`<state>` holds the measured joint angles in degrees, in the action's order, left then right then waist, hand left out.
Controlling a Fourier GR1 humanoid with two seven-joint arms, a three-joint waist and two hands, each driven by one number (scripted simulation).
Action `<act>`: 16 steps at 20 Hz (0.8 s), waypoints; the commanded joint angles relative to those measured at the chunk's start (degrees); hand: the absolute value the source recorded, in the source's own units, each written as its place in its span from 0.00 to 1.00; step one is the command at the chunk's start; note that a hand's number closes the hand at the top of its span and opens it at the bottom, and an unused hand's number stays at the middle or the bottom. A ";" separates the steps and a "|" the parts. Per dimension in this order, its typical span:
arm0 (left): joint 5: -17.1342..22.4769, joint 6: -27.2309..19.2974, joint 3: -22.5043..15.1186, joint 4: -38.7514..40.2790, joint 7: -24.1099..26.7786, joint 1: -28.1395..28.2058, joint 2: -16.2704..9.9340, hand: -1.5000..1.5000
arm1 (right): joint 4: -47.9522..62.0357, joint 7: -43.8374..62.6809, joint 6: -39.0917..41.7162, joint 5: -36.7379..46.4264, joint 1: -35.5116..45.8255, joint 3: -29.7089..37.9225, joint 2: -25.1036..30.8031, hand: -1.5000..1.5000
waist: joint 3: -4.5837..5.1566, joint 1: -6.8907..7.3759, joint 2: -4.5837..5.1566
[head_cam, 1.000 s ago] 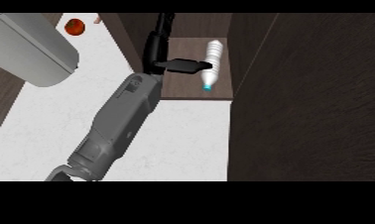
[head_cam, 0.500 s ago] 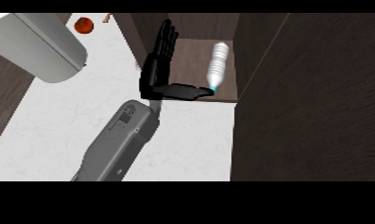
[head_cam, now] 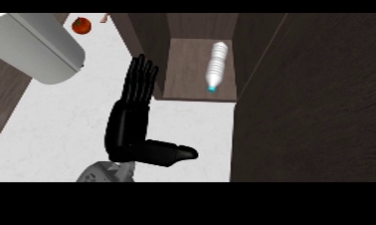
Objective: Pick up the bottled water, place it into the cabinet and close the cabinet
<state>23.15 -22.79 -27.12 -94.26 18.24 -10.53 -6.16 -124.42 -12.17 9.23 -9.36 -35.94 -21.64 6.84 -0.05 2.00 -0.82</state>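
Observation:
The bottled water (head_cam: 217,67), clear with a blue cap, lies on its side on the brown floor of the open cabinet (head_cam: 187,77), cap towards the front edge. My left hand (head_cam: 131,124) is open on the white counter, left of and in front of the cabinet's opening. Its fingers (head_cam: 141,77) point straight up along the cabinet's left wall and its thumb juts to the right. It touches nothing and is apart from the bottle. My right hand does not show.
A wide dark panel (head_cam: 308,99) fills the right side next to the cabinet's opening. A large rounded grey-white object (head_cam: 37,50) sits at the upper left, with a red round fruit (head_cam: 82,25) behind it. White counter (head_cam: 58,119) lies to the hand's left.
My left hand has drawn back out of the cabinet, down and leftward, with its fingers straightened. The bottle stays lying in the cabinet.

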 commanded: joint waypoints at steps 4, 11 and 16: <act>-3.19 -2.34 -6.70 -21.46 -1.42 17.86 -6.99 0.00 | -4.44 6.32 3.17 5.37 0.03 -5.99 5.47 1.00 | 0.09 -0.46 0.31; -3.07 -0.34 -5.26 -27.99 6.84 30.62 -11.04 0.00 | -7.11 8.98 7.99 10.66 2.44 -13.94 9.68 1.00 | 0.16 -0.67 0.40; 3.51 4.64 2.43 -37.65 6.61 40.38 -18.64 0.00 | -7.90 9.74 6.63 15.94 4.51 -19.58 7.48 1.00 | 0.20 -0.08 0.28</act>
<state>23.95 -20.51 -27.60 -126.74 23.80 23.14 -21.06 -130.26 -4.14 15.64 1.89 -33.16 -30.38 17.17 -0.09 1.51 0.03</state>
